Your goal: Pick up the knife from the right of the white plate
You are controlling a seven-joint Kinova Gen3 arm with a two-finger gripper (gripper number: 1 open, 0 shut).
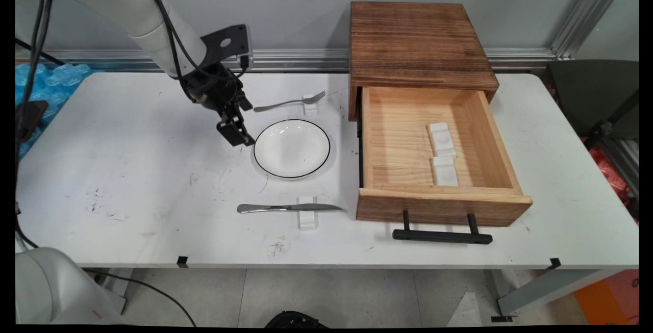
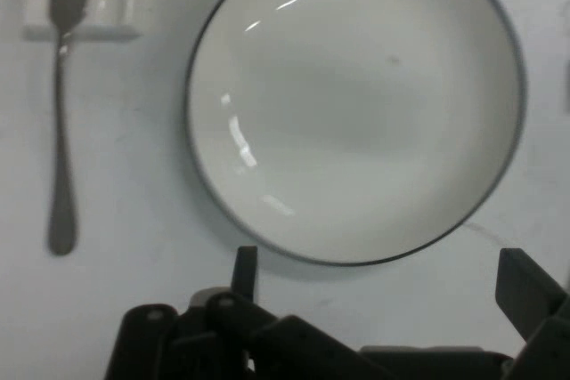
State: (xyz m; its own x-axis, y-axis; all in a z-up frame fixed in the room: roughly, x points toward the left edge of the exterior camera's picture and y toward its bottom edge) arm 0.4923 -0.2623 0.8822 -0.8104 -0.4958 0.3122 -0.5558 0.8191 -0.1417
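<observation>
My gripper hangs low over the table just left of a white plate with a black rim. In the hand view the plate fills the middle, its near rim just ahead of my open gripper, whose fingers hold nothing. A fork lies behind the plate with its tines on a small white rest. The hand view shows the fork and its rest at the left. A knife lies in front of the plate across another white rest.
A wooden box stands at the back right. Its drawer is pulled out toward the table's front and holds two white rests. A black handle juts from the drawer's front. Black cables hang from the arm.
</observation>
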